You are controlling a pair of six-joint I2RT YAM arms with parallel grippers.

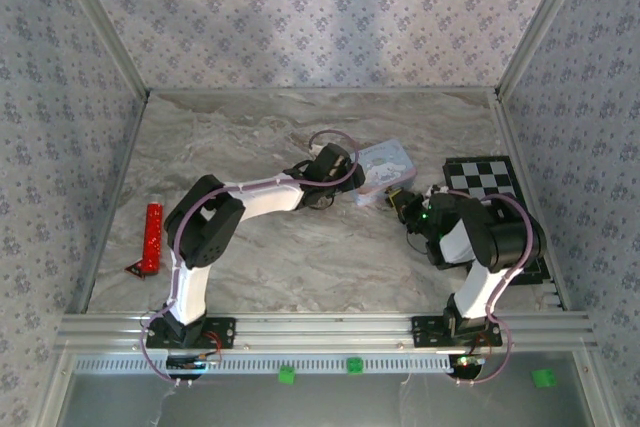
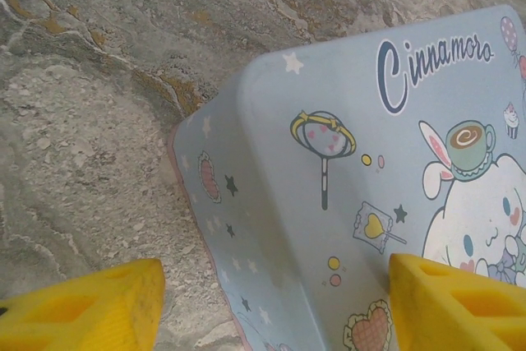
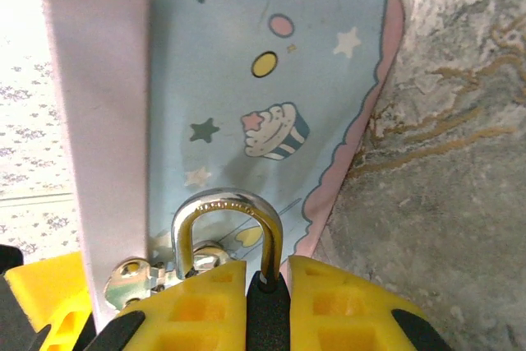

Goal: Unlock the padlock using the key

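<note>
- My right hand (image 3: pixel 267 289) is clamped on the padlock (image 3: pixel 226 201), bottom centre of its wrist view, against the blue tin (image 2: pixel 370 162)
- My left hand (image 2: pixel 275 306) gapes empty astride the tin's corner
- I'd hold the padlock steady, keyhole reachable

Reaches forward and inward with the left arm (image 1: pixel 270 197), elbow raised, white forearm stretched out level to the wrist. Holds the left gripper (image 2: pixel 275 310) spread wide, a yellow finger (image 2: pixel 82 306) at each side of the gap, angled downward. Folds the right arm (image 1: pixel 500 237) back tight on itself, wrist turned toward the other pincer. Clamps the right gripper (image 3: pixel 267 302) nearly closed on the padlock (image 3: pixel 223 201): black body pinched between the fingertips, silvery loop standing out just ahead of them.
</note>
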